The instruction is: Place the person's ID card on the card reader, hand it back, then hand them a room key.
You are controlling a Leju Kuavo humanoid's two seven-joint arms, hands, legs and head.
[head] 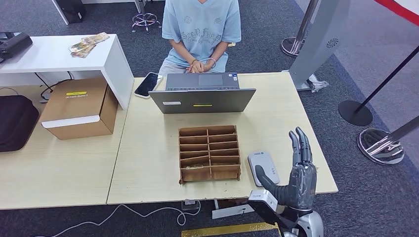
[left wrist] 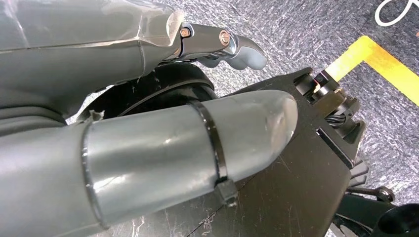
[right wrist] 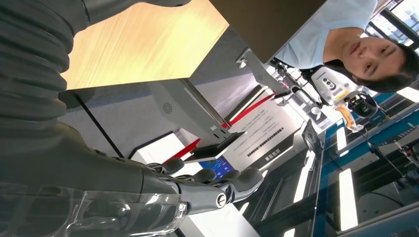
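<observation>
One right hand (head: 295, 170) (fingers spread) above table edge (head: 323, 163), beside card reader (head: 263, 168).

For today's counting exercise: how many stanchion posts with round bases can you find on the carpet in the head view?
3: one base behind the table's far right corner, one black base right of the table, one chrome base nearer the robot. Others may lie outside the frame.

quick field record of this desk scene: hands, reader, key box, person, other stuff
right hand: raised over the desk's near right corner, fingers straight, holds nothing
left hand: hangs over the floor, holds nothing
card reader: grey pad right of the box, no card on it
key box: brown divided tray, mid desk
person: seated behind the laptop, hands clasped
phone: left of the laptop
ID card: cannot tell
</observation>
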